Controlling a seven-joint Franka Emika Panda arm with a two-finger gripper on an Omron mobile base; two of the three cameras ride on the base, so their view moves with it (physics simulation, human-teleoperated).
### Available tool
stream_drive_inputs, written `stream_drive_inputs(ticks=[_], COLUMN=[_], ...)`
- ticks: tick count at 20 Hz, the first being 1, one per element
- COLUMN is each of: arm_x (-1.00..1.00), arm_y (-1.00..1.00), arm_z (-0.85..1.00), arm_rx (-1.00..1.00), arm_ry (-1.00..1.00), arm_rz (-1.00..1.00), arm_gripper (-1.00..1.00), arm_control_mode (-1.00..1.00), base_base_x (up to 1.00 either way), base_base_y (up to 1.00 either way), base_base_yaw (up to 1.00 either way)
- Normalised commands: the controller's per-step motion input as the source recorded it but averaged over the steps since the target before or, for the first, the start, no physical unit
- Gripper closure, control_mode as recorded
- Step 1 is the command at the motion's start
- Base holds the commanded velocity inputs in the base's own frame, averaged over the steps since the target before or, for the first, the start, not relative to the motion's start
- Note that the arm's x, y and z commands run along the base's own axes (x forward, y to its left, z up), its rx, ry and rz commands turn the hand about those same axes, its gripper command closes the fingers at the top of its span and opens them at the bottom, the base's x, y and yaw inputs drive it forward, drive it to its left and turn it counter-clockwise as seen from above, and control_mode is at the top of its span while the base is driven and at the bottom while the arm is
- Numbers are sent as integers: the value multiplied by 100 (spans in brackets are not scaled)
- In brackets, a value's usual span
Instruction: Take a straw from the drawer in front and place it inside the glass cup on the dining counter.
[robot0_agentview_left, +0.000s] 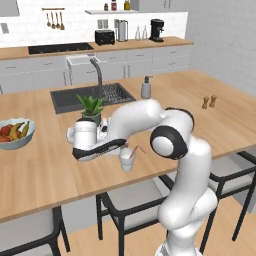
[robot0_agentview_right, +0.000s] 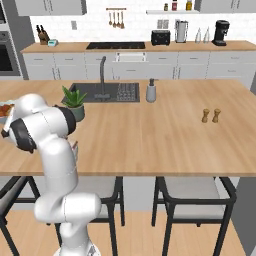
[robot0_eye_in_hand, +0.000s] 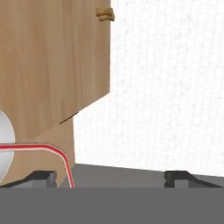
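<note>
One red straw (robot0_agentview_left: 134, 153) standing in glass cup (robot0_agentview_left: 127, 160) on dining tabletop (robot0_agentview_left: 200, 107); claw (robot0_eye_in_hand: 111, 177) spread wide, holding nothing. Seemingly done; only withdrawal left.

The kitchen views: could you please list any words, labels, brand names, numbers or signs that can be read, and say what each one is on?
None: no legible text in any view.
The bottles on the wall shelf are too small to show any label.
The toaster, coffee machine and soap dispenser show no markings.
</note>
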Motion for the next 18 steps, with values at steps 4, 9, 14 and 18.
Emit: stream_drive_inputs(ticks=[4,9,14,18], arm_x=[0,-43,-99,-100], arm_y=[0,-2,-56,-98], arm_z=[37,88,93,57], arm_rx=[12,31,80,97], arm_ry=[0,-1,0,0], arm_rz=[0,0,0,2], arm_gripper=[-100,-100,-100,-100], arm_control_mode=[-100,-100,-100,-100], base_base_x=[0,0,0,0], base_base_y=[0,0,0,0], base_base_yaw=[0,0,0,0])
